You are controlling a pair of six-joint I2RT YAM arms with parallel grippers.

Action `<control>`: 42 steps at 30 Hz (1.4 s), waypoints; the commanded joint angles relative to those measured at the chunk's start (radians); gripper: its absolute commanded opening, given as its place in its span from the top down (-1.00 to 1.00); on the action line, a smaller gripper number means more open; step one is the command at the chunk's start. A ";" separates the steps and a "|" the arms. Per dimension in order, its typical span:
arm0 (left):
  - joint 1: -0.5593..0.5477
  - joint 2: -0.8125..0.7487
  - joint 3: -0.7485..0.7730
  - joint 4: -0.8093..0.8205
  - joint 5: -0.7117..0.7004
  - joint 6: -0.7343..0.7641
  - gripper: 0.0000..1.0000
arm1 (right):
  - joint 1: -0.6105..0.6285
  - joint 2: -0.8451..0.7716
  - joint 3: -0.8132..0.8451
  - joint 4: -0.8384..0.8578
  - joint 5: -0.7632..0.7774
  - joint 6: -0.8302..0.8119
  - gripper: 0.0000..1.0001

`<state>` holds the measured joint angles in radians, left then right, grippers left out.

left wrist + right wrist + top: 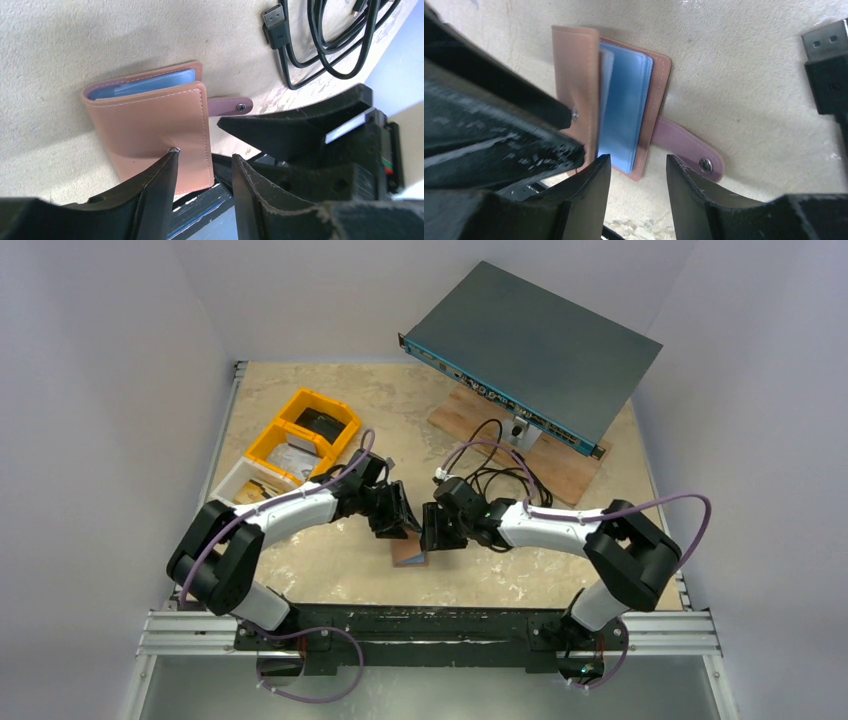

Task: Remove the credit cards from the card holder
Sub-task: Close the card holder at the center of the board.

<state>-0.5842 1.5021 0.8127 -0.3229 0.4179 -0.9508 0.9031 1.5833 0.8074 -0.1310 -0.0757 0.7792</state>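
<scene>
**Top view.** The card holder [410,554] lies on the desk [330,575] as a small tan patch, too small to tell whether it is open. The left claw [393,523] and the right claw [432,530] hang just over it, one on each side, with their tips close together. Well beyond the holder are yellow bins [303,432] on its left and a grey flat box [535,340] on its right. Black cables [497,468] lie between that box and the holder.

**Left wrist view.** The holder's tan cover fills part of the view. It is raised a little along one edge, and pale blue credit cards [145,86] show in the gap. A mauve strap [229,106] sticks out from the holder's side onto the desk. One finger of the left claw touches the cover at its round stud [173,149], and the other stands just off the holder's edge. The claw is partly spread and grips nothing. A black plug [276,27] lies well past the strap.

**Right wrist view.** This view looks into the opening. The cards sit stacked inside the holder, under the lifted cover. The right claw is partly spread with bare desk between its fingers. It sits just beside the holder's corner, near the strap, and touches neither.
</scene>
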 commanded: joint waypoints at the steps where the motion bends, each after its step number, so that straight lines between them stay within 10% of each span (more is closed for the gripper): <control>1: -0.005 0.031 0.031 0.051 0.003 -0.012 0.08 | 0.005 -0.082 0.002 -0.055 0.062 0.016 0.08; 20: -0.006 0.008 0.027 -0.008 -0.054 0.039 -0.08 | -0.058 -0.120 -0.073 -0.032 0.034 0.032 0.26; 42: -0.011 0.025 0.012 -0.120 -0.165 0.096 0.91 | -0.064 -0.060 -0.008 0.023 -0.004 0.043 0.93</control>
<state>-0.5858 1.5040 0.8139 -0.4381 0.2771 -0.8707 0.8410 1.5368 0.7414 -0.1337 -0.0776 0.8185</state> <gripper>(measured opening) 0.068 0.056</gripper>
